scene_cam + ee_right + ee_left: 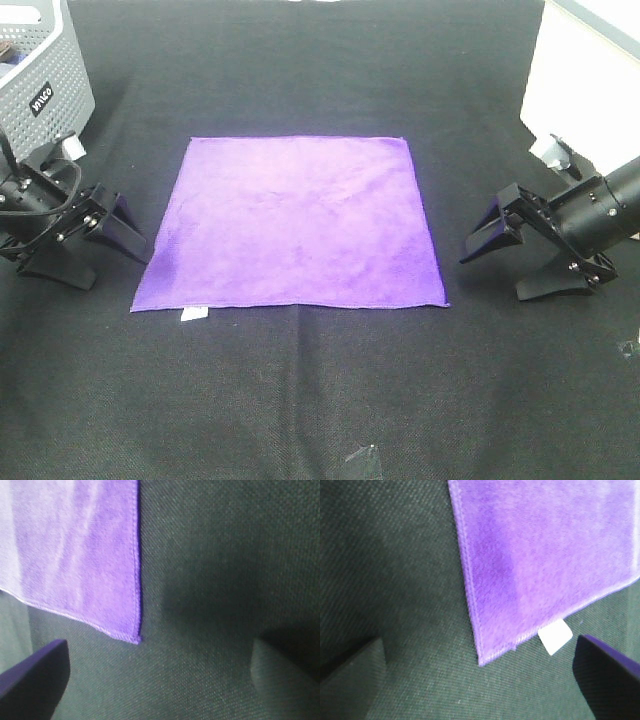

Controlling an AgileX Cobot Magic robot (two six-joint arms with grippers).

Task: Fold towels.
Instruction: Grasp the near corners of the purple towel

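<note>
The purple towel [295, 222] lies flat and unfolded in the middle of the black table cover, with its small white tag [193, 314] at the near left corner. My left gripper [114, 263] is open and empty, just off the towel's near left corner. In the left wrist view that corner [485, 655] and the tag [555, 636] lie between the open fingers [612, 677]. My right gripper [491, 279] is open and empty, a little right of the near right corner. In the right wrist view that corner [134, 637] lies ahead of the open fingers [35, 680].
A grey perforated basket [45, 70] stands at the back left behind my left arm. A white box [585, 85] stands at the back right. A scrap of clear tape [362, 460] lies near the front edge. Black cloth [320, 390] covers the table.
</note>
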